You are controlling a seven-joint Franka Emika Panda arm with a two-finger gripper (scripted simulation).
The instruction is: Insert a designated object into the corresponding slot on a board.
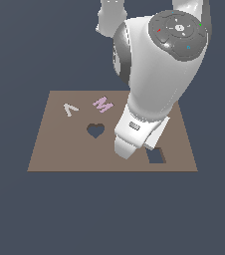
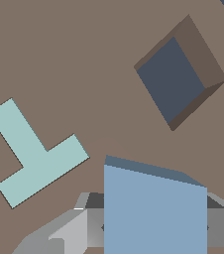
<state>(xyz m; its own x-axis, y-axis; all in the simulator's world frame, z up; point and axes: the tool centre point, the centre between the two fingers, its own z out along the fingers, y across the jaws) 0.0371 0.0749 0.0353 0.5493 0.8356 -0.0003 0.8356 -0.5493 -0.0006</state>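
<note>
Gripping the light-blue square tile (image 2: 155, 211) between its fingers (image 2: 69, 230), your claw (image 2: 153, 228) hung over the brown board (image 2: 84, 59), near the rectangular slot (image 2: 171, 82) and beside the teal T piece (image 2: 34, 156).

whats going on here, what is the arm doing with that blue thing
A white robot arm's gripper holds a flat light-blue square tile between its fingers, low over a large brown rectangular board. The dark rectangular slot lies close by, and the tile is not yet in it. A teal T-shaped piece lies flat on the board beside the gripper. Further off in the exterior view are a dark heart-shaped cutout and a pink M-shaped piece.
</note>
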